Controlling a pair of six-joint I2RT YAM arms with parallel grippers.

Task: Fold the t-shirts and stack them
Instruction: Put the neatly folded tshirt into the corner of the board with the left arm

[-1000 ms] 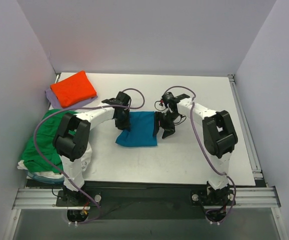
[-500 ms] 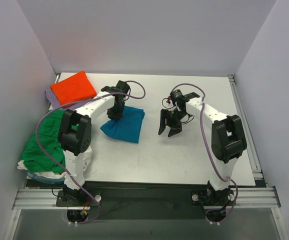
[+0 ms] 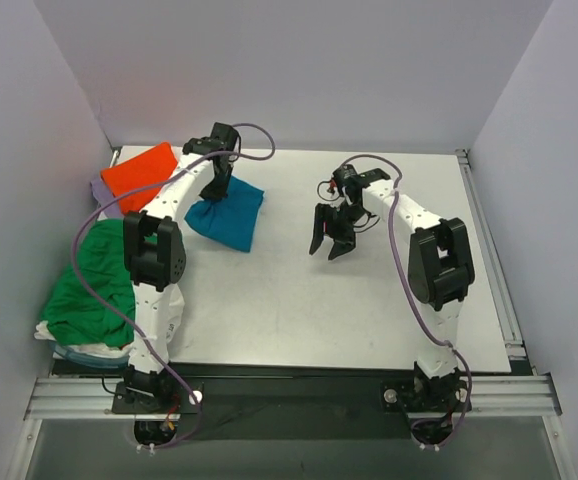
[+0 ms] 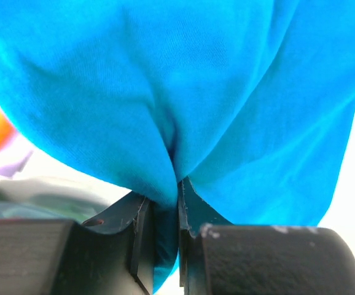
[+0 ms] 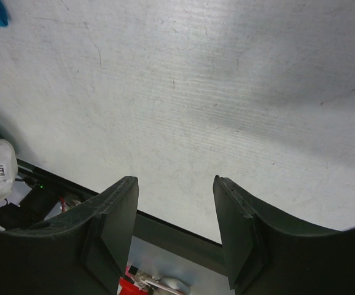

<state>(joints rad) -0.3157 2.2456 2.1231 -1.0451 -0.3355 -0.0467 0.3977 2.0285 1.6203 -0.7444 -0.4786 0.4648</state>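
The folded teal-blue t-shirt [image 3: 231, 216] hangs bunched from my left gripper [image 3: 212, 196], which is shut on its upper edge just right of the orange t-shirt [image 3: 137, 173]. In the left wrist view the teal cloth [image 4: 196, 92] is pinched between the jaws of the left gripper [image 4: 177, 192] and fills the frame. The orange shirt lies folded on a lavender t-shirt [image 3: 101, 190] at the far left corner. A green t-shirt [image 3: 91, 282] lies crumpled at the left edge, over a white one [image 3: 77, 350]. My right gripper [image 3: 327, 245] stands open over bare table [image 5: 196, 92], apart from the cloth.
White walls close in the table [image 3: 369, 300] on three sides. A metal rail [image 3: 289, 392] runs along the near edge. The left arm's purple cable [image 3: 99, 230] loops over the green shirt.
My left gripper has carried the teal-blue shirt from the table's middle up and to the left, toward the orange shirt. The right gripper drew away from the shirt's right edge and stands empty.
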